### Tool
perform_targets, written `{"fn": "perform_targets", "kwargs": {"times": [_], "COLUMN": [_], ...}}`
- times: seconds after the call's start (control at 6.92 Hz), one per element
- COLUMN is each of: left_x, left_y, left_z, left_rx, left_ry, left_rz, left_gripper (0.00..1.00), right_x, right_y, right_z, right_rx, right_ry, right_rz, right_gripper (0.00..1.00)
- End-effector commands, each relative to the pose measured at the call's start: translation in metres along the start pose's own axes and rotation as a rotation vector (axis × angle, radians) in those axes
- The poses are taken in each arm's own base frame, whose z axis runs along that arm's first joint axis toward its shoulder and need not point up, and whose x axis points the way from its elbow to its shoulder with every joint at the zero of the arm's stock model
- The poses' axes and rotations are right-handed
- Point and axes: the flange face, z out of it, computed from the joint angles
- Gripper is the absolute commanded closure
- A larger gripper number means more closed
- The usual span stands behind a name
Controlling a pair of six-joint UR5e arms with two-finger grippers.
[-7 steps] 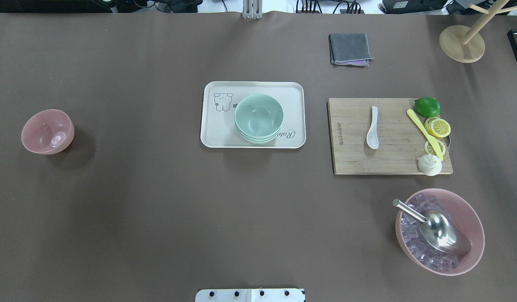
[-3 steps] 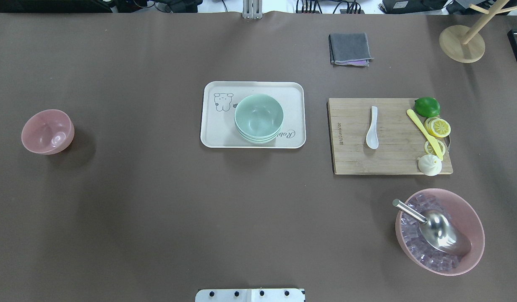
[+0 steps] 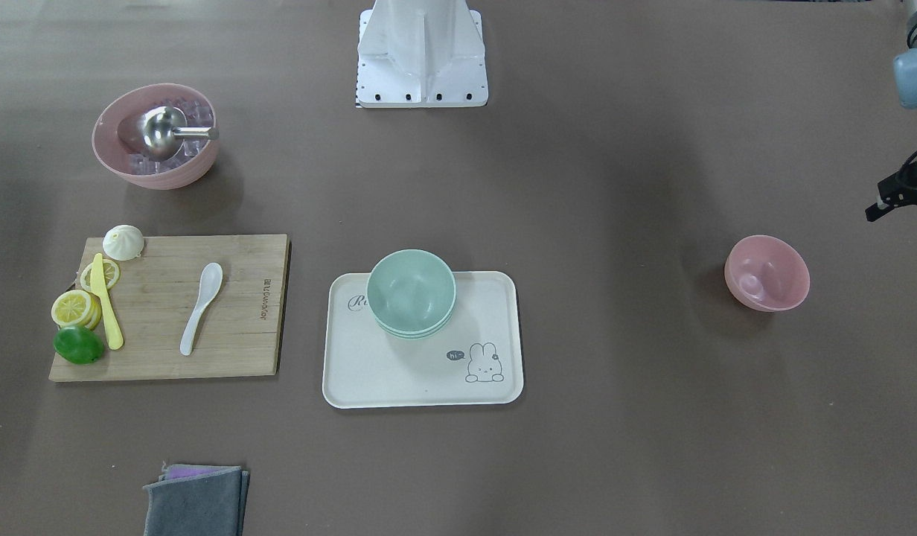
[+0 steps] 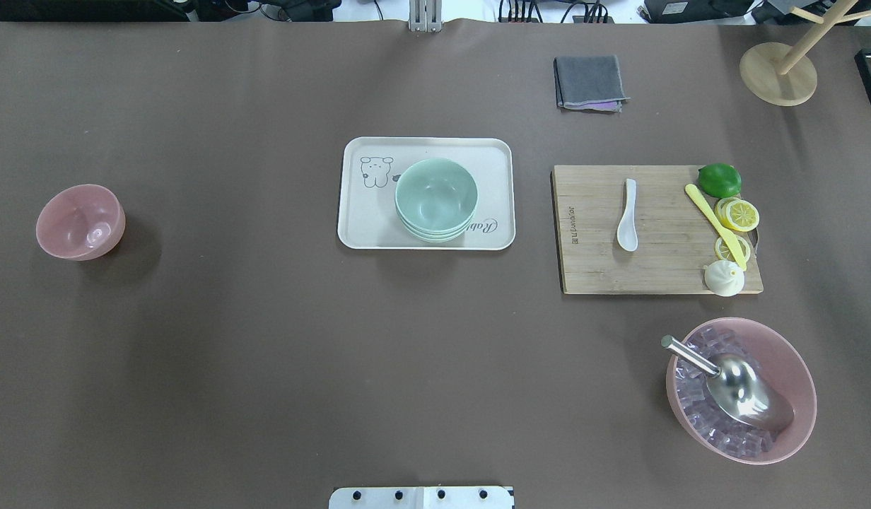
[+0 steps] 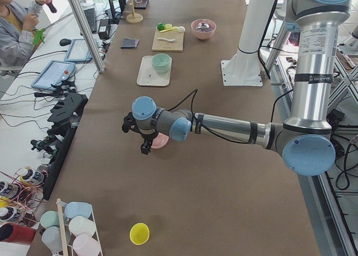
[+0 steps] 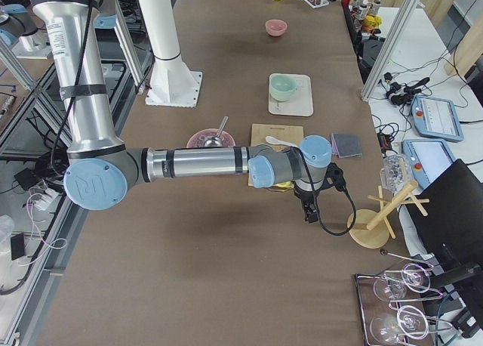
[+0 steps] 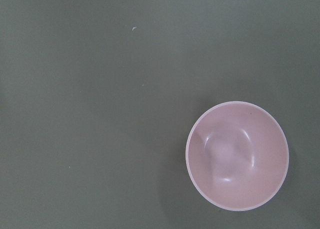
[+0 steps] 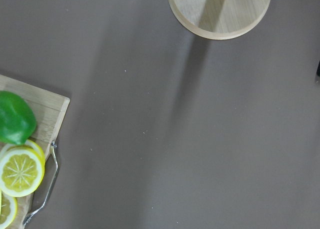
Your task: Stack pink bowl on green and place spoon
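Observation:
An empty pink bowl stands upright at the table's left end; it also shows in the left wrist view. Stacked green bowls sit on a white tray at the centre. A white spoon lies on a wooden cutting board. My left gripper hovers just outside the pink bowl, apart from it; it is open. My right gripper hovers beyond the board's end, near the wooden stand; its state cannot be told. Neither shows in the overhead view.
A large pink bowl of ice cubes with a metal scoop stands at front right. A lime, lemon slices, a yellow knife and a bun share the board. A grey cloth and wooden stand sit at the back right.

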Motion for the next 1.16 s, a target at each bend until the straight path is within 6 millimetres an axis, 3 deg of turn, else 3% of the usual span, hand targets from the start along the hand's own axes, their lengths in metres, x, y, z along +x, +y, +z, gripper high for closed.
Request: {"fn": "perform_targets", "kwargs": {"times": [0.0, 0.58, 0.72, 1.01], "left_x": [-0.01, -0.005, -0.001, 0.001], "left_y": [0.005, 0.0, 0.0, 0.002], "left_z": [0.01, 0.007, 0.006, 0.004], "left_rx": [-0.021, -0.005, 0.001, 0.015], "left_ry": [-0.008, -0.004, 0.005, 0.01], "left_rz": [-0.02, 0.006, 0.012, 0.006], "left_gripper": [0.02, 0.02, 0.02, 0.02], "right_x": [-0.001, 0.0, -0.001, -0.002], "right_y": [0.001, 0.002, 0.013, 0.014], "right_z": [-0.001, 0.0, 0.0, 0.001], "right_rx": [0.001, 0.001, 0.018, 0.035], "right_ry": [-0.005, -0.004, 0.0, -0.001], "right_rz": [0.001, -0.001, -0.017, -0.037], "right_gripper": [0.0, 0.0, 0.0, 0.0]}}
